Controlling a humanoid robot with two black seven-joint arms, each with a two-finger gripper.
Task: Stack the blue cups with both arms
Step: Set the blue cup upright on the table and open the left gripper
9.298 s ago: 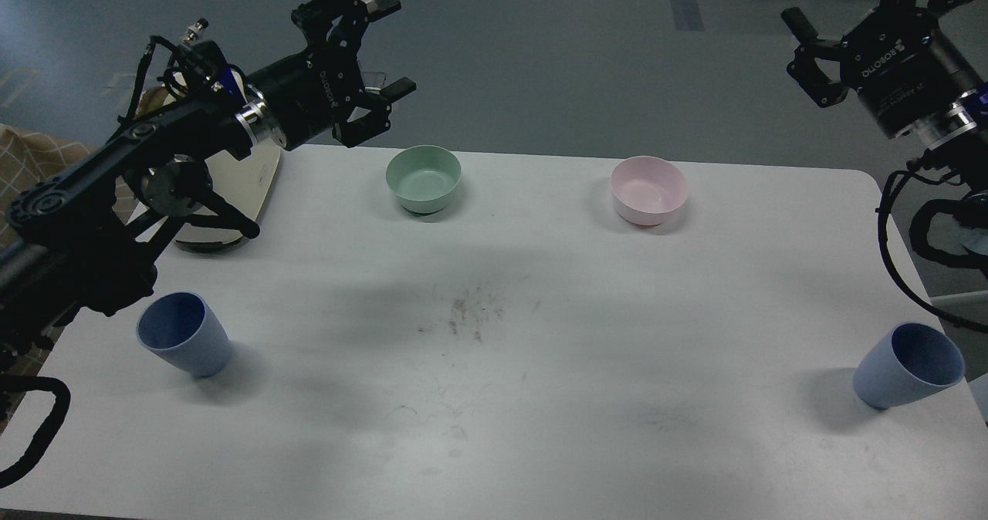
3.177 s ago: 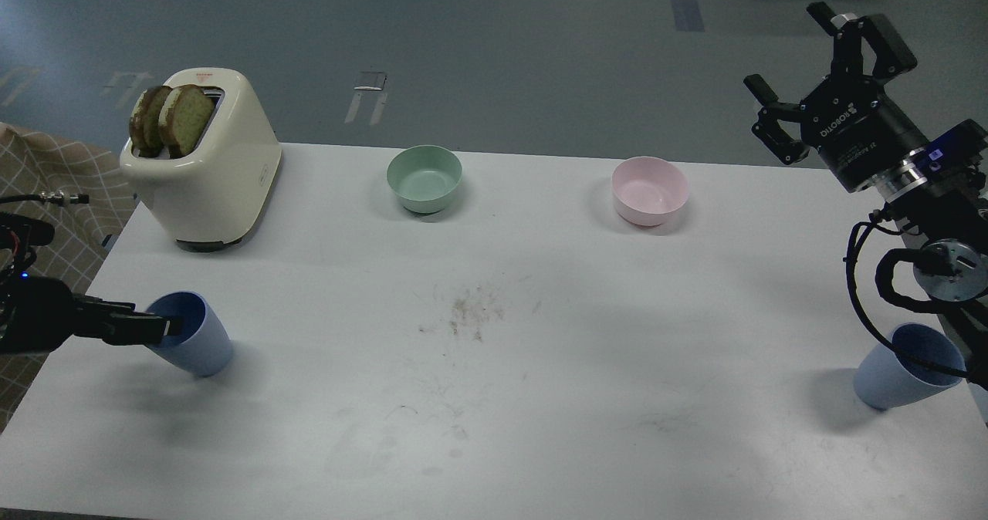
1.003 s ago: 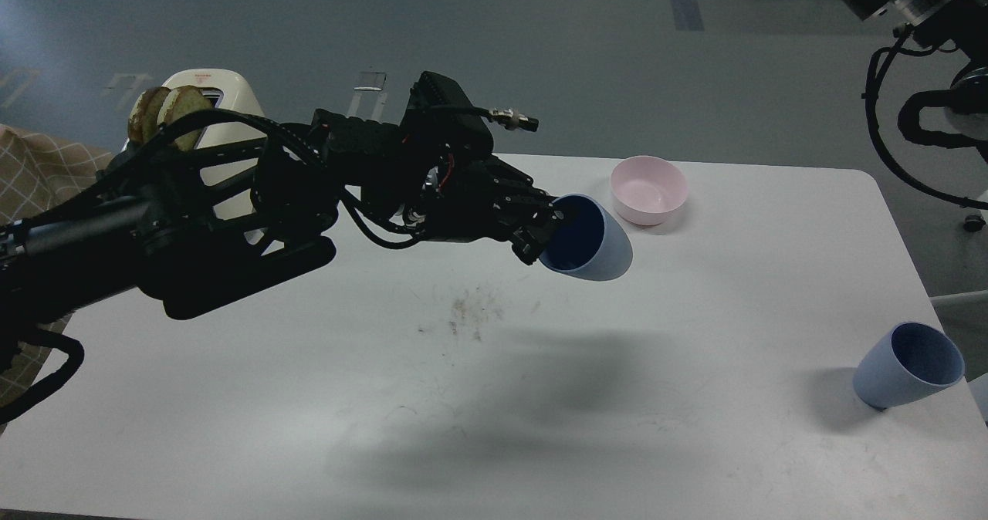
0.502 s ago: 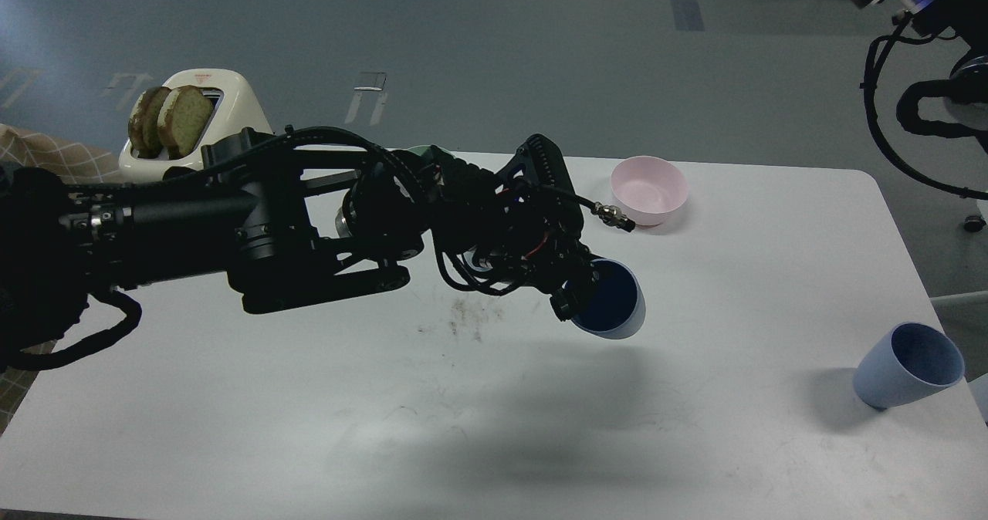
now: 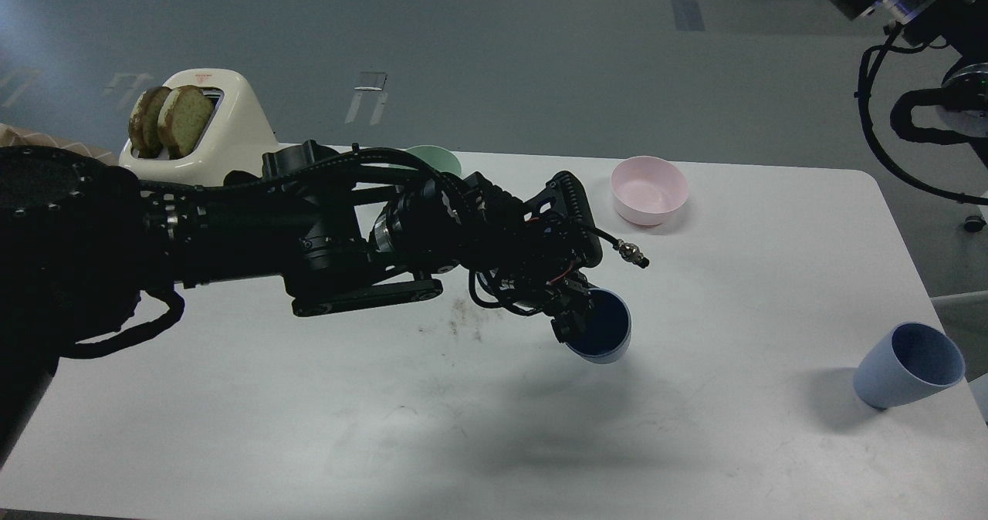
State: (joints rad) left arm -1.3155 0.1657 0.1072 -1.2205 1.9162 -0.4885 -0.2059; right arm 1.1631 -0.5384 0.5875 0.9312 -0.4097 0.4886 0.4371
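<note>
– White table [image 5: 309, 427] first: what sits nearest?
– Second blue cup [image 5: 908, 366], upright at the near right edge, untouched
– And mid-table?
– Left gripper [image 5: 573, 315] clamped on the rim of a blue cup [image 5: 602, 336], held above the tabletop
– Farther back?
– Pink bowl [image 5: 649, 190], toaster [image 5: 208, 130]; the right arm [image 5: 911, 11] is up at the corner, its gripper out of view

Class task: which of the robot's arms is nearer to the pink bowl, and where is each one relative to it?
Left. The left gripper, holding a blue cup, sits just in front and left of the pink bowl. The right arm is raised far right, beyond the table edge.
</note>
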